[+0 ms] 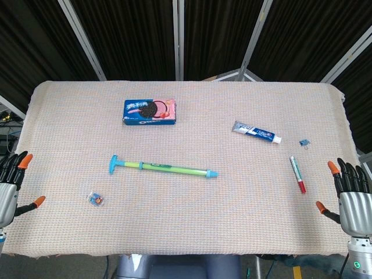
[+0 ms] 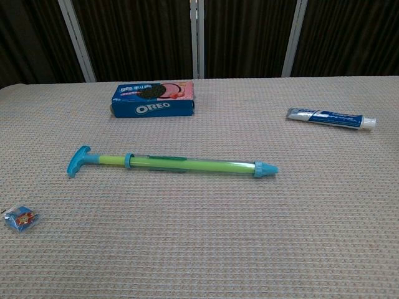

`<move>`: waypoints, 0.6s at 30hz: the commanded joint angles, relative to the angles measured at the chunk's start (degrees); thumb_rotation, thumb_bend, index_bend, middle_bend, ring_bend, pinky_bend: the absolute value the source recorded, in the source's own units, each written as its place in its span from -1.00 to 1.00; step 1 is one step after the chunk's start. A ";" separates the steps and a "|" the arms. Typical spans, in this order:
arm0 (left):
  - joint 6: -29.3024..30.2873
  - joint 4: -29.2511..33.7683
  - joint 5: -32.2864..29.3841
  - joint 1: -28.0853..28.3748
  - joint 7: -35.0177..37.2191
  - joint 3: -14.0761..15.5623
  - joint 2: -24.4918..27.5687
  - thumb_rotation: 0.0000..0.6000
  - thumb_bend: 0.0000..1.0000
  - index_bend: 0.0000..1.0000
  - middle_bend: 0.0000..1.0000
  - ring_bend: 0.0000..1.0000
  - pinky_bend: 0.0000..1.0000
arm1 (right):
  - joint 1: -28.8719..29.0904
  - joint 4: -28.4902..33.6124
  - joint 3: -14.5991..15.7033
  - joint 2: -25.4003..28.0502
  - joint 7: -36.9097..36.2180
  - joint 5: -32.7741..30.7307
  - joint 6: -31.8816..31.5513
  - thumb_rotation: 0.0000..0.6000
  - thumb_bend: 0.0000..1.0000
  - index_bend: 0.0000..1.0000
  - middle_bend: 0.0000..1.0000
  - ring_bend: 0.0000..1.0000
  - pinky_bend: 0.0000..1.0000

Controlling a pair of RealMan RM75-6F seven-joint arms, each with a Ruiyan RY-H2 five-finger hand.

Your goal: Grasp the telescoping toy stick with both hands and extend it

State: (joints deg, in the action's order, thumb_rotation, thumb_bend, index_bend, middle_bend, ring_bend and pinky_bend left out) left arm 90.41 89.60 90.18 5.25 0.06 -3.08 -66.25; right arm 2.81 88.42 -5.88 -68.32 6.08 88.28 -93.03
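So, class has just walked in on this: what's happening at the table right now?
Nothing is being handled yet. The left hand and right hand hover open at the near corners of the cloth-covered table. The telescoping toy stick lies untouched near the middle, its T-handle toward the robot's left. Around it sit an Oreo box, a toothpaste tube, a red pen and a small wrapped sweet.

Left hand (image 1: pixel 10 185) cropped by the head view's left edge: only fingertips and part of the palm visible. Right hand (image 1: pixel 349 197) cut at the bottom-right corner, wrist partly in frame. Neither hand in chest view. Small blue item (image 1: pixel 304 142) near the toothpaste (image 1: pixel 257 132): too small to identify. Small packet (image 1: pixel 96 199) print unreadable. Red-capped pen (image 1: pixel 297 174) and blue item outside chest view.
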 commanded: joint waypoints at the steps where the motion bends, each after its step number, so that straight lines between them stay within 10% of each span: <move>1: -0.27 0.02 -0.31 0.12 -0.42 -0.14 -0.12 1.00 -1.00 -1.00 -1.00 -1.00 -1.00 | -0.02 -0.18 -0.07 -0.05 -0.19 -0.23 0.14 1.00 -1.00 -1.00 -1.00 -1.00 -1.00; 8: -1.76 -0.02 -1.14 0.41 -1.32 0.12 -0.69 1.00 -1.00 -1.00 -1.00 -1.00 -1.00 | 1.24 0.68 0.15 0.40 -0.53 -1.02 3.57 1.00 -1.00 -1.00 -0.85 -0.90 -0.98; 10: -2.50 -0.03 -2.00 0.65 -1.74 -0.14 -0.96 1.00 -1.00 -1.00 -1.00 -1.00 -1.00 | 3.22 2.18 -0.71 0.96 0.84 -1.68 6.44 1.00 -1.00 -1.00 -0.38 -0.39 -0.72; 12: -3.19 -0.06 -2.99 0.89 -2.61 -0.47 -1.32 1.00 -1.00 -1.00 -1.00 -1.00 -1.00 | 5.67 2.90 -1.54 1.40 2.33 -2.05 9.79 1.00 -1.00 -1.00 0.24 0.42 0.07; 15: -5.40 -0.29 -4.81 1.70 -4.56 -0.80 -2.19 1.00 -1.00 -1.00 -1.00 -1.00 -1.00 | 14.60 4.66 -4.48 2.43 8.30 -4.79 22.71 1.00 -1.00 -1.00 0.65 0.89 0.91; 18: -6.35 -0.46 -5.82 2.00 -5.56 -0.95 -2.59 1.00 -1.00 -1.00 -1.00 -1.00 -1.00 | 19.06 7.99 -6.36 3.61 9.92 -9.37 30.37 1.00 -1.00 -0.99 0.85 1.00 1.00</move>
State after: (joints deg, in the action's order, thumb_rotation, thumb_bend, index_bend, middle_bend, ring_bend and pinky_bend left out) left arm 84.44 89.27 84.75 7.01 -5.12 -3.88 -68.57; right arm 13.72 92.21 -8.90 -66.46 11.37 84.40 -74.02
